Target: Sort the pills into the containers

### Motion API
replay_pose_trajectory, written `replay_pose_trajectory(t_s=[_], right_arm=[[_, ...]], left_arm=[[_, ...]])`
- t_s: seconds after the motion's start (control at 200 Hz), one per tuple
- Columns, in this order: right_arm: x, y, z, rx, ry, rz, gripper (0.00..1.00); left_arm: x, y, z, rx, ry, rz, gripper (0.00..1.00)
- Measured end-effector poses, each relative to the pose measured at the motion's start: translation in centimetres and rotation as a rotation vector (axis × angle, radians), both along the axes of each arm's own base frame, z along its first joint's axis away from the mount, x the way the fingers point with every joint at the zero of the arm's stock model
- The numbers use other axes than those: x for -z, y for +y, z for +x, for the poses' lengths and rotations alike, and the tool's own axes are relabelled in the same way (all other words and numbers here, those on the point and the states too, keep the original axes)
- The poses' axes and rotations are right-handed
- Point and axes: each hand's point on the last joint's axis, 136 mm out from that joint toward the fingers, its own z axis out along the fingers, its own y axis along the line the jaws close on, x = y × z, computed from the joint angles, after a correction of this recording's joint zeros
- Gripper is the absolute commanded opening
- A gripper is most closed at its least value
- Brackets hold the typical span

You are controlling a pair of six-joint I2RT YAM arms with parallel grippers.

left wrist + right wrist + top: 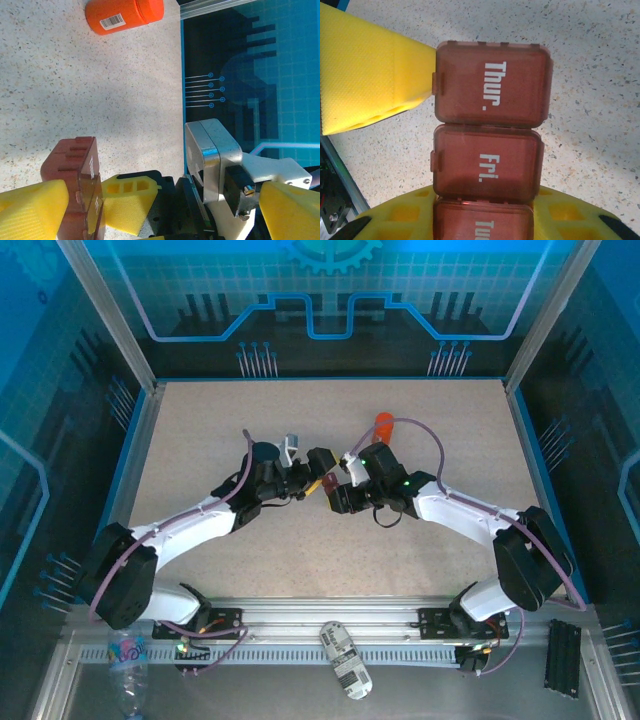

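The containers (490, 125) are one dark red-brown strip of lidded boxes marked "Thur.", "Fri." and "Tue". My right gripper (482, 222) is shut on the strip's near end, with yellow fingers (395, 215) on both sides. All the lids I can see are closed. My left gripper (160, 210) stands wide open at the middle of the table. One of its yellow fingertips (370, 75) touches the tab side of the "Thur." lid. In the left wrist view the containers (75, 170) stand on edge beside that fingertip (30, 210). The pills are out of view.
An orange bottle (383, 423) with a barcode label lies on the speckled table (200, 440) behind the grippers. A clear plastic bottle (130, 655), a labelled packet (345, 662) and a black strip (563, 655) lie on the near rail. Blue walls surround the table.
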Motion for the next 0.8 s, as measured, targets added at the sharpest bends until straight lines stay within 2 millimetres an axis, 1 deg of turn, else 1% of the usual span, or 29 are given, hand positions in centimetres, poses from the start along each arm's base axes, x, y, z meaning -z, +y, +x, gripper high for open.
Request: replay_pose_trajectory(t_s=[0.175,0.25,0.375,0.425,0.54,0.59,0.675,0.74,0.8], right_arm=[[0.1,0.0,0.0,0.004,0.005,0.0,0.08],[0.2,0.0,0.1,0.008,0.007,-0.004,0.07],[0.4,-0.1,0.3,0.015,0.005,-0.008,0.06],[0.5,0.0,0.3,0.014,0.005,-0.007,0.06],[1.0,0.1,0.3,0.012,0.015,-0.014,0.06],[1.2,0.1,0.3,0.012,0.019,-0.018,0.07],[1.4,0.1,0.3,0.012,0.021,-0.02,0.07],[1.4,0.1,0.3,0.009,0.02,-0.022,0.09],[1.6,0.1,0.3,-0.002,0.014,-0.029,0.1]], left_arm=[[0.0,-0.1,0.1,0.001,0.002,0.001,0.99],[0.0,-0.3,0.2,0.002,0.001,0.0,0.99],[-0.7,-0.7,0.3,0.008,-0.006,-0.005,0.99],[-1.3,-1.0,0.3,0.011,-0.014,-0.013,0.99],[-3.6,-2.1,0.4,0.029,-0.053,-0.049,0.99],[-4.2,-2.2,0.3,0.031,-0.064,-0.059,0.99],[-4.4,-1.9,0.3,0.018,-0.072,-0.046,0.99],[-4.3,-1.0,0.5,-0.009,-0.079,-0.019,0.99],[-4.3,0.2,1.0,-0.046,-0.091,0.008,0.99]])
